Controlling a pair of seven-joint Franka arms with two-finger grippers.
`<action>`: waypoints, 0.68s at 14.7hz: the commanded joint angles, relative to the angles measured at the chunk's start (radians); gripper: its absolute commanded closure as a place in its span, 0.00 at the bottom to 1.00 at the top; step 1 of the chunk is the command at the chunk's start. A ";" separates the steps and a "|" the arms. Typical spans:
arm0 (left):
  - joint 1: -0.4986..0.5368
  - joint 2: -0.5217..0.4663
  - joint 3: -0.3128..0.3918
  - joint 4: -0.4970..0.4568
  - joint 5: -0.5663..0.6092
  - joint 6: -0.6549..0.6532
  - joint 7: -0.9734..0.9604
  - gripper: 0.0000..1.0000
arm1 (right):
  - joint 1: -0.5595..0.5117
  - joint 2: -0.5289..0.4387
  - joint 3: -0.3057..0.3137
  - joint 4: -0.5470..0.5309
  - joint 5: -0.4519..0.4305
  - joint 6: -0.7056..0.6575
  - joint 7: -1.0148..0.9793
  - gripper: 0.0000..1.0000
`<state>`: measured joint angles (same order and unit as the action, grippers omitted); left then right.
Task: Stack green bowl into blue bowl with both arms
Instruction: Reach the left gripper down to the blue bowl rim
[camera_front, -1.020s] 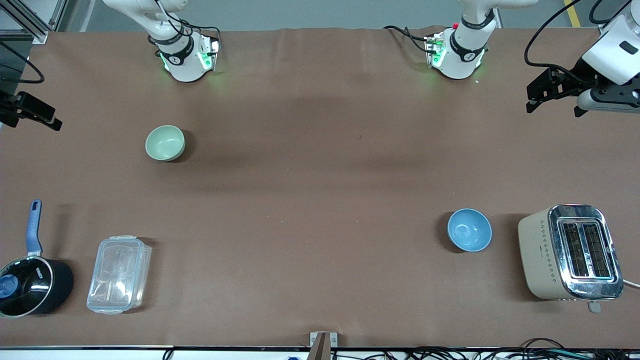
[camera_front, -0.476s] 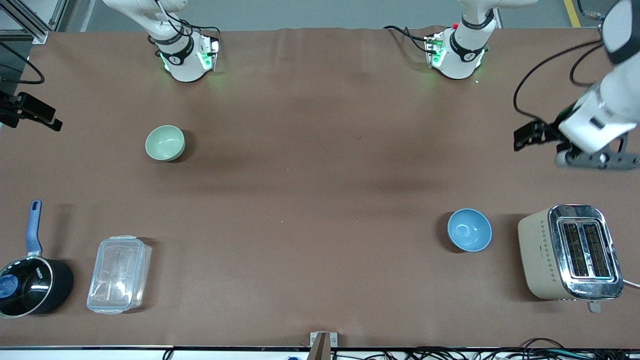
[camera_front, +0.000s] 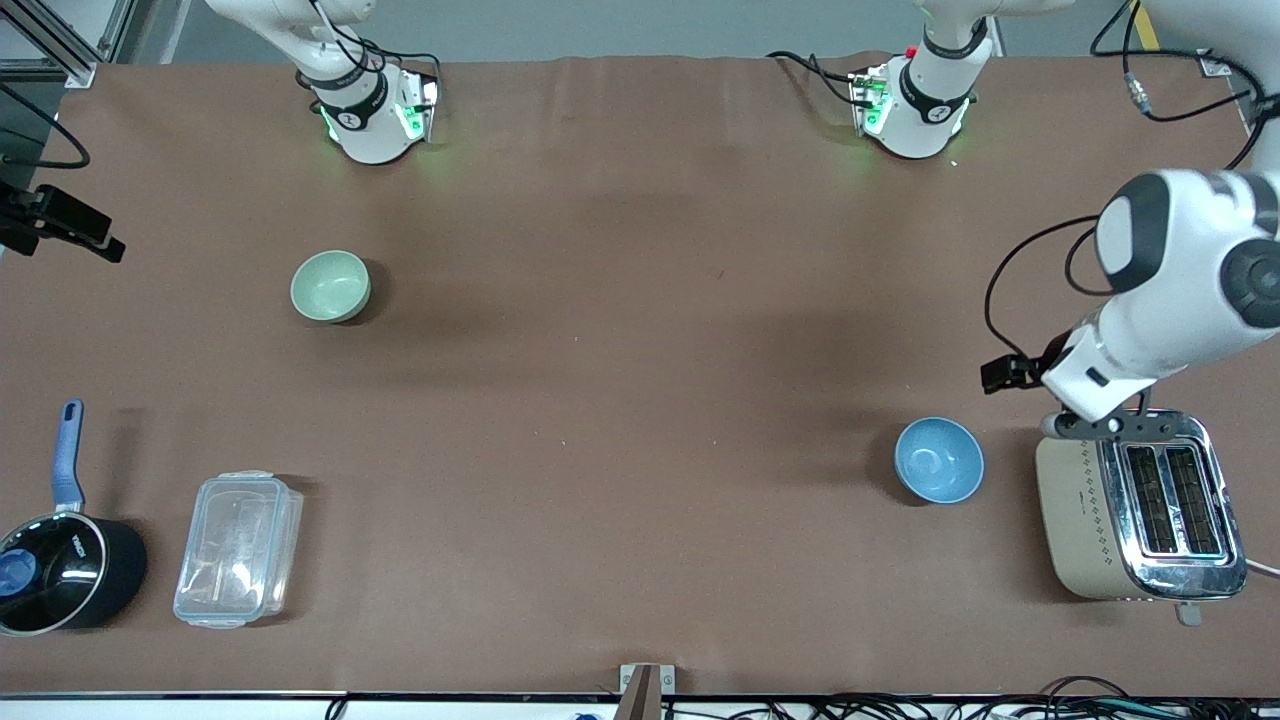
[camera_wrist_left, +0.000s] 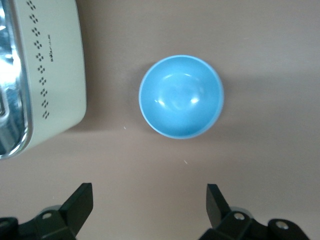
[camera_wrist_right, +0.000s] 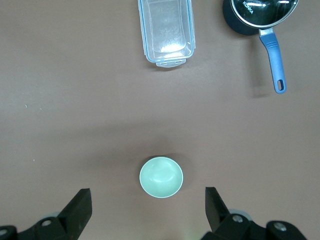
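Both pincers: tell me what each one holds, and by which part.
Nothing. The left pincer is open above the blue bowl; the right pincer is open above the green bowl.

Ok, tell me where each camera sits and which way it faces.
Front view: high across the table, facing both bases; left arm over the beige toaster.
Left wrist view: looks down past open left gripper at the glossy sky-blue bowl.
Right wrist view: looks down past open right gripper at the pale mint-green bowl.
Front shares both bowls.
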<state>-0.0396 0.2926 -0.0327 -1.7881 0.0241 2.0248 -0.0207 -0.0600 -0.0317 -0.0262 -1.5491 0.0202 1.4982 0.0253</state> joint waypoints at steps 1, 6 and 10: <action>0.006 0.081 0.000 0.003 0.027 0.072 -0.005 0.06 | -0.007 0.003 0.003 0.004 0.009 -0.009 -0.010 0.00; 0.017 0.230 0.002 0.003 0.028 0.242 0.004 0.22 | -0.009 0.003 0.003 0.004 0.009 -0.009 -0.010 0.00; 0.033 0.309 0.002 0.010 0.030 0.340 0.010 0.39 | -0.011 0.003 0.003 -0.002 0.007 -0.007 -0.012 0.00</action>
<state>-0.0199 0.5783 -0.0324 -1.7931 0.0297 2.3358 -0.0179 -0.0612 -0.0291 -0.0267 -1.5509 0.0202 1.4938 0.0253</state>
